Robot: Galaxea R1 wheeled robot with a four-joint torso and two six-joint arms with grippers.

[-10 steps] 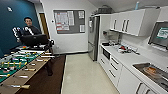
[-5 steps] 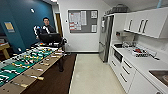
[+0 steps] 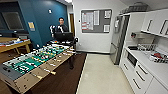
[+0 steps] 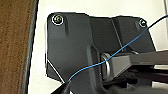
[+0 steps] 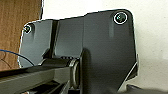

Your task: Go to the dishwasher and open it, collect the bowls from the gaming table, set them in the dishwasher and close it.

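Left wrist plate [image 4: 72, 47] hung over pale floor, jointed bar [image 4: 135, 62] beside it, thin blue cable [image 4: 120, 51] looping across. Right wrist plate [image 5: 105, 50] likewise faced down over floor, its bar [image 5: 35, 75] alongside. Fingers indistinct.

Bright, even overhead light from a ceiling lamp [image 3: 68, 1]; soft motion blur, wide-angle bending at edges.

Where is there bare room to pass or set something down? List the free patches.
Free: the pale floor between the foosball table and the white cabinets; the near worktop. Crowded: the worktop's far end with wire baskets, and the foosball field.
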